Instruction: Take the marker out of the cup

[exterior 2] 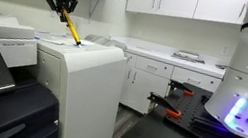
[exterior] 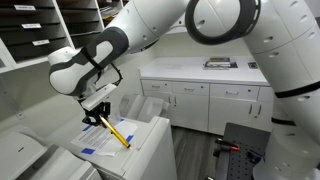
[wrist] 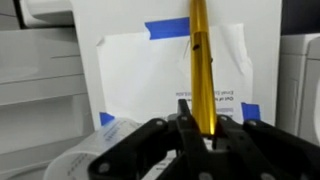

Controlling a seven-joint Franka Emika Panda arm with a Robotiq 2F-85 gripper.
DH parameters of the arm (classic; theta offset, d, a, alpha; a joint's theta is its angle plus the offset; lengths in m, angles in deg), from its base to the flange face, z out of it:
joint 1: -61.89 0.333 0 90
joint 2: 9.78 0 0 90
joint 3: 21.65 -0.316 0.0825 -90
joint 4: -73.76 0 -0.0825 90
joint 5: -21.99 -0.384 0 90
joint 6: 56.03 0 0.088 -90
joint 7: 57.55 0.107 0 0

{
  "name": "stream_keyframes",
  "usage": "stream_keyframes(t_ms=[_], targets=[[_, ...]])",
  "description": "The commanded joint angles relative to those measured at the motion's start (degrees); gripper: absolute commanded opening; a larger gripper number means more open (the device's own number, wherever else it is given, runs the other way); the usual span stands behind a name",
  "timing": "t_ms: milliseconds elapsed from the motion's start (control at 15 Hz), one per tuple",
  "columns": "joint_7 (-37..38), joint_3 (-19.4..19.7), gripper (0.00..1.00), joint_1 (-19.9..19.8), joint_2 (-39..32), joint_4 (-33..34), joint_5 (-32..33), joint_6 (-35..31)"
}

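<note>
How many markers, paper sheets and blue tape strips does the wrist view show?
marker: 1
paper sheets: 2
blue tape strips: 3
Total: 6

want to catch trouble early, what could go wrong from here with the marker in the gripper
1. The gripper pinches the marker near one end, with most of its length sticking out, so it might pivot or slip out.
2. The free tip hangs low over the taped paper on the white machine. A downward or sideways move could jab or mark it.
</note>
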Motion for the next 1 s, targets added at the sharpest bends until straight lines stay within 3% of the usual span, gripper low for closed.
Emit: stream_keyframes(t_ms=[0, 200, 467, 933], targets=[[-0.06, 0.77, 0.49, 1.17, 0.52, -0.34, 2.17, -5.55], [-0.29, 1.05, 0.71, 1.68, 1.02, -1.15, 4.52, -9.65], [-1.74, 0.25, 0.99, 0.85, 2.93, -2.6, 3.69, -10.16], [-1.88, 0.4, 1.0, 0.51, 10.19, -6.6, 3.63, -4.04]])
